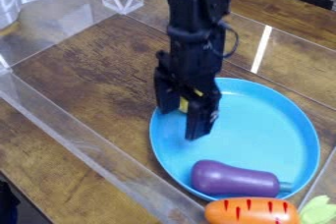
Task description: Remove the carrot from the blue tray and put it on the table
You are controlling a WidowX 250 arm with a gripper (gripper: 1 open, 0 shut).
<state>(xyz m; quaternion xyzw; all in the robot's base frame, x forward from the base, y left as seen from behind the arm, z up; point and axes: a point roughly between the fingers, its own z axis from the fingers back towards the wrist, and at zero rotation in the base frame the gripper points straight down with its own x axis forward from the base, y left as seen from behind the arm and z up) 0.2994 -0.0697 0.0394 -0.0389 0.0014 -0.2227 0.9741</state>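
The black, many-jointed robotic end effector [184, 120] hung over the far left part of the large round bright-blue plastic tray [260, 133], its arm reaching in from the far side of the scene. Its dark fingers pointed downward and stood apart. Behind them, mostly hidden, a small patch of a yellow ball-like toy [192, 103] showed at the far left part of the tray; whether the fingers touched it could not be told.

The orange toy carrot with darker ridge lines [251, 211] lay at the near edge of the view, on the near side of the tray, well apart from the end effector. Its light-green leafy top [316, 209] pointed to the right, and part of the toy was cut off by the frame. Whether it touched the tray's rim was not clear. The glossy purple toy eggplant [238, 178] lay inside the tray at its near side, just beyond the carrot, with its narrower end to the right.

The dark brown wood-grain tabletop [82, 71] spread out to the left of the tray, and a clear acrylic wall [82, 133] ran along its left side.
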